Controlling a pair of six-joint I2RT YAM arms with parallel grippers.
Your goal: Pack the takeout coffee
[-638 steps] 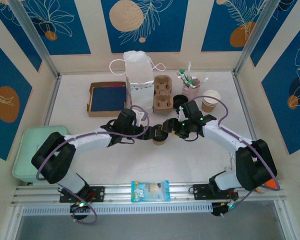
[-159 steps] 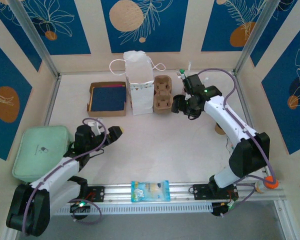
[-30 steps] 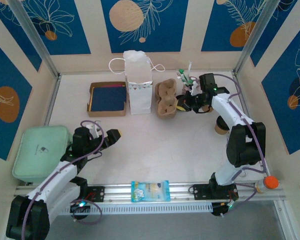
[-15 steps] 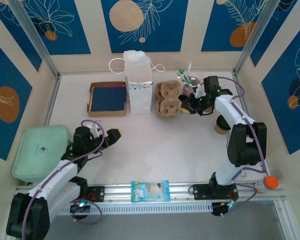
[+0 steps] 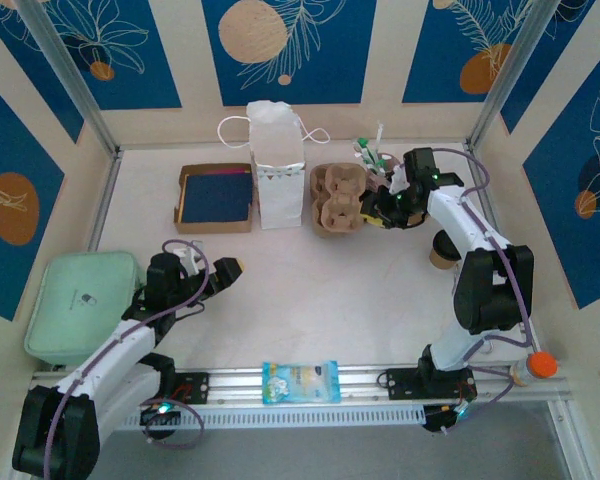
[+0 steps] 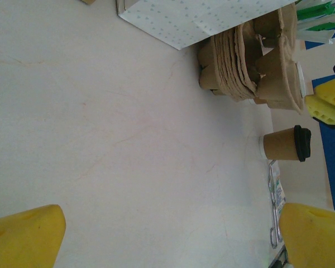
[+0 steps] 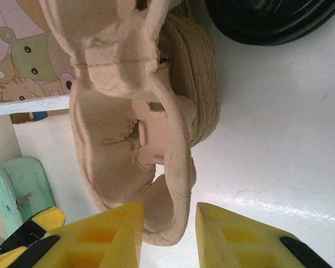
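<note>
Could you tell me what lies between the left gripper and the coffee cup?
Just bare table up to the coffee cup, in the left wrist view.

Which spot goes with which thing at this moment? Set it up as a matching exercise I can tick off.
Things:
1 coffee cup
2 white bag
3 green case
4 blue packet

Places:
A on the front rail
B far left
C right side
D at the back, between the cardboard tray and the cup carriers

Pairs: 1-C, 2-D, 3-B, 4-A
</note>
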